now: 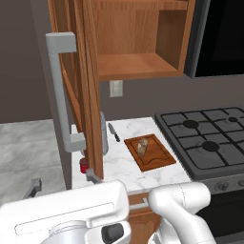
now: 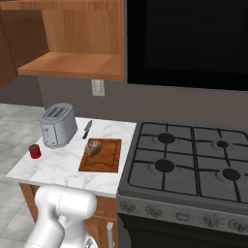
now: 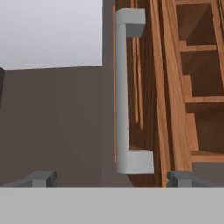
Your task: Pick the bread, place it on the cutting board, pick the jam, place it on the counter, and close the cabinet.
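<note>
A crusty brownish-tan bread (image 2: 93, 147) chunk is seen resting on the grooved, reddish-brown wooden cutting board (image 2: 107, 165), near its back left corner. The squat red jam (image 2: 34, 151) jar stands by the left edge of the veined white marble counter (image 2: 63, 167), beside a grey metal toaster (image 2: 58, 125). The brown panelled cabinet (image 1: 138, 43) is left open, its door (image 1: 88, 95) swung outward. The gripper (image 3: 111, 178) is held level before the door's long grey bar handle (image 3: 124, 92), jaws spread wide and empty.
</note>
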